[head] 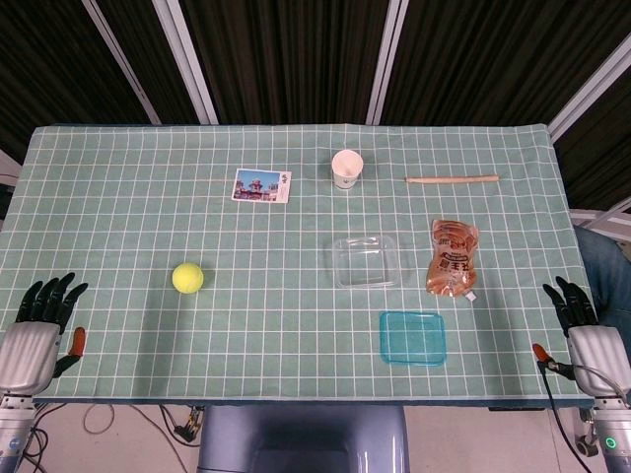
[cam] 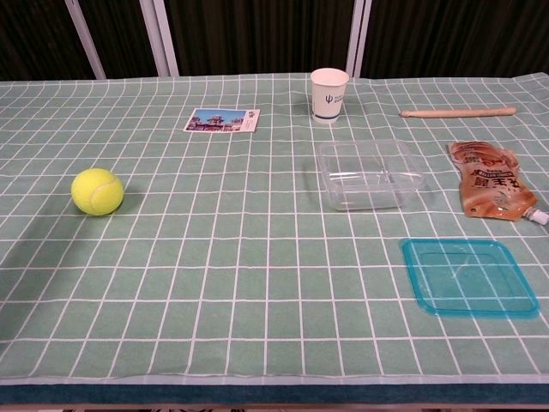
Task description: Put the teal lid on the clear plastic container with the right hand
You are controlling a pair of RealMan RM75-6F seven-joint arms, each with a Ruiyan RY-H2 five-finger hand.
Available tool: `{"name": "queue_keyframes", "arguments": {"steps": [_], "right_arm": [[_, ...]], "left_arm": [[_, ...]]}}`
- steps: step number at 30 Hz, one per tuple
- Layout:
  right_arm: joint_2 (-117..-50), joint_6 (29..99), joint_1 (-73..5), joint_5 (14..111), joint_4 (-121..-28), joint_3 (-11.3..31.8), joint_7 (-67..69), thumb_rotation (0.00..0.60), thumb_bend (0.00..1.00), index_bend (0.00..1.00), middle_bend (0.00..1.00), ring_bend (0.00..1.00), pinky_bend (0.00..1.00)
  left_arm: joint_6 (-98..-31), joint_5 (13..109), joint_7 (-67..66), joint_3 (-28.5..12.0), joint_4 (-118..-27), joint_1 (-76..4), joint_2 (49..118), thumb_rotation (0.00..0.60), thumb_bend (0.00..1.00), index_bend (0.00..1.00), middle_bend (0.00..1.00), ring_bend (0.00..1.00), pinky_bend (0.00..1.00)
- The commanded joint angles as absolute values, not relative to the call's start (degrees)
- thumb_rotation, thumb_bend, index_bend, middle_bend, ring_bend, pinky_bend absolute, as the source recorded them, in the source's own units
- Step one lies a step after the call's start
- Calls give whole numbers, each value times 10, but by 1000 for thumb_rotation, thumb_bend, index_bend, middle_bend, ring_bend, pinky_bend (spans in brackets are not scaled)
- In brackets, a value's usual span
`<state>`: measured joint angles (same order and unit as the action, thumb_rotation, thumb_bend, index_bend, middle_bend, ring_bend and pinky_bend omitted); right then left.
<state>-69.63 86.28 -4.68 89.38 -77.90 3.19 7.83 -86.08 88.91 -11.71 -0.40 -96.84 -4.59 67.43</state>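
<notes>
While one teal lid (head: pixel 413 338) lies flat at lower right of the head view, one clear plastic container (head: pixel 370 261) sits just above it, uncovered. Both hands rest empty with fingers spread: right hand (head: pixel 584 330) lower right, left hand (head: pixel 39 320) lower left. Around them: one tennis ball (head: pixel 187 278), one postcard (head: pixel 262 185), one paper cup (head: pixel 347 168), one wooden stick (head: pixel 452 179), one brown pouch (head: pixel 453 257) right of the container.

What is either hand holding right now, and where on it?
Nothing. Both the left hand and right hand sit open at the table edge; the lid lies untouched beside the container.
</notes>
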Motion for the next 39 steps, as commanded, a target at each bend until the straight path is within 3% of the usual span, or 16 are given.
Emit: {"name": "queue_keyframes", "arguments": {"steps": [1, 21, 26, 31, 35, 38, 39], "right_arm": [[-696, 861, -47, 894, -780, 31, 79, 600, 280, 80, 0, 15, 1000], [-681, 858, -47, 893, -799, 27, 136, 600, 277, 78, 0, 15, 1000], [-675, 854, -45, 893, -809, 22, 157, 600, 236, 29, 0, 12, 1000], [-638, 834, -47, 906, -829, 3, 192, 600, 213, 25, 0, 9, 1000], [-602, 819, -61, 910, -857, 7, 137, 600, 212, 25, 0, 9, 1000], [-570, 759, -93, 896, -901, 12, 77, 600, 211, 18, 0, 1, 995], [-562, 744, -100, 891, -915, 13, 67, 600, 211, 14, 0, 0, 925]], "left_arm": [[-860, 887, -117, -4, -969, -46, 674, 600, 564, 119, 0, 0, 0], [-858, 884, -118, -6, -971, -46, 675, 600, 564, 119, 0, 0, 0], [-857, 882, -117, -6, -974, -46, 675, 600, 564, 119, 0, 0, 0], [-860, 880, -112, -10, -977, -47, 674, 600, 563, 118, 0, 0, 0], [-852, 871, -112, -11, -978, -49, 673, 600, 564, 118, 0, 0, 0], [-850, 871, -113, -10, -981, -49, 673, 600, 564, 118, 0, 0, 0], [-851, 871, -113, -10, -981, -48, 673, 600, 564, 118, 0, 0, 0]]}}
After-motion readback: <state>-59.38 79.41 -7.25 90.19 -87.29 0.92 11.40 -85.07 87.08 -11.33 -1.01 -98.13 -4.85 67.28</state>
